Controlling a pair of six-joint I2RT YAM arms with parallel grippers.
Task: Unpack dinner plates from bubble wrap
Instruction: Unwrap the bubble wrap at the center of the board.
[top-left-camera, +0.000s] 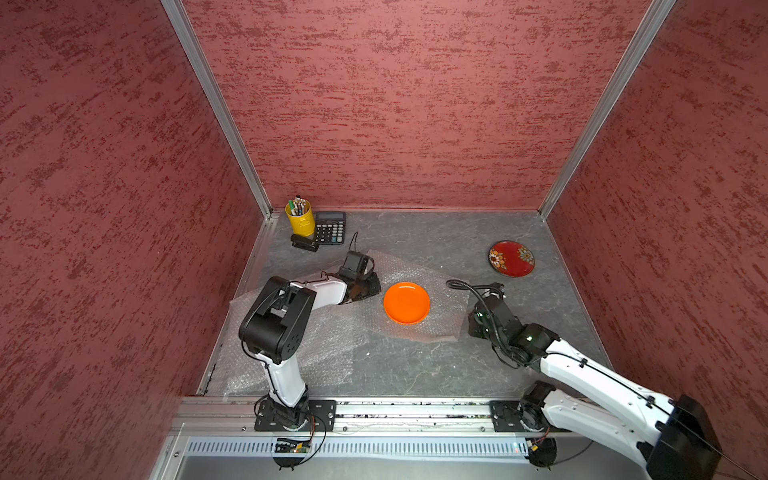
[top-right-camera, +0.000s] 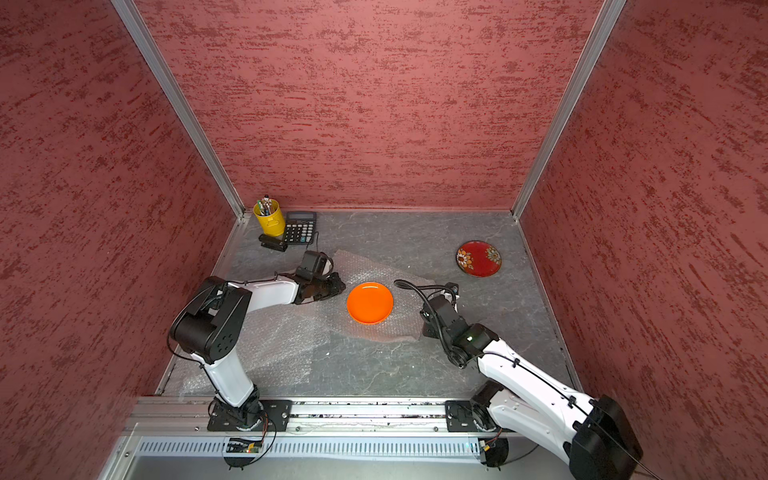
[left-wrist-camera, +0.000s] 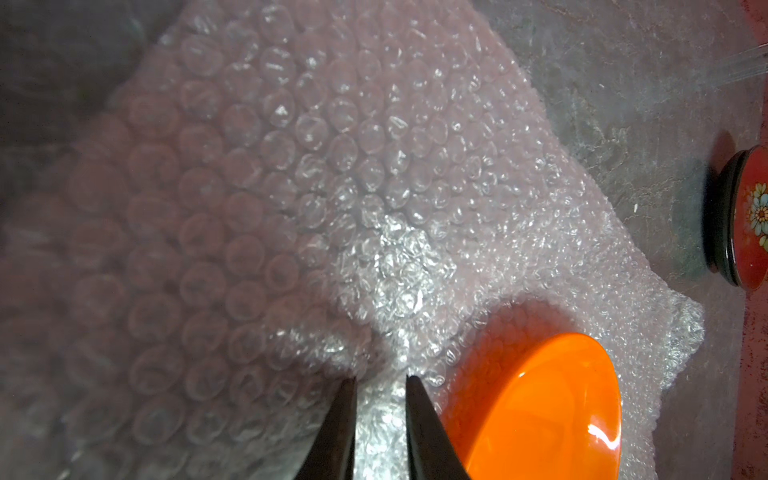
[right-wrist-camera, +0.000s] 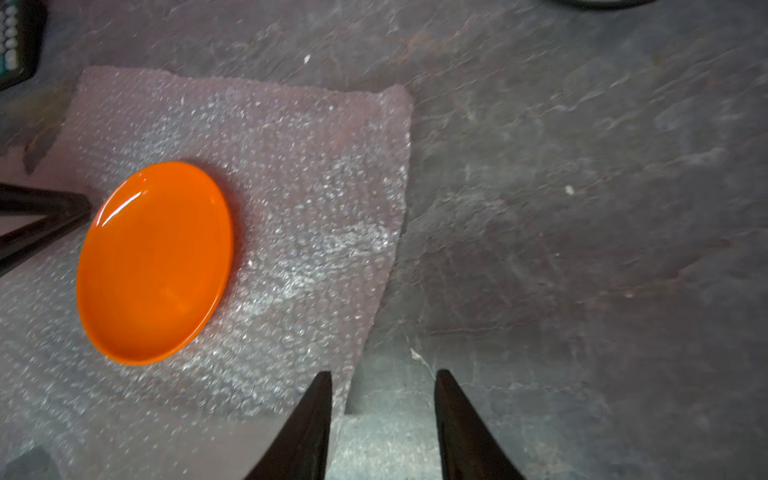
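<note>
In both top views the orange plate (top-left-camera: 406, 302) sits bare and face up on a spread sheet of wrap (top-left-camera: 440, 328) in the middle of the tabletop (top-left-camera: 415, 370). The red plate (top-left-camera: 511, 258) lies well apart at the far right, off the wrap, so 2 plates show unwrapped. In the left wrist view the left gripper (left-wrist-camera: 381, 378) is narrow, just beside the orange plate's rim, and a crumpled fold of wrap between its tips looks pinched. In the right wrist view the right gripper (right-wrist-camera: 382, 372) stands open and empty over the wrap's edge. The orange plate looks stiff, glossy and probably slippery, perhaps breakable. I would take it by the rim, on the side toward the right gripper. The wrap is light and limp, so it could drag along.
</note>
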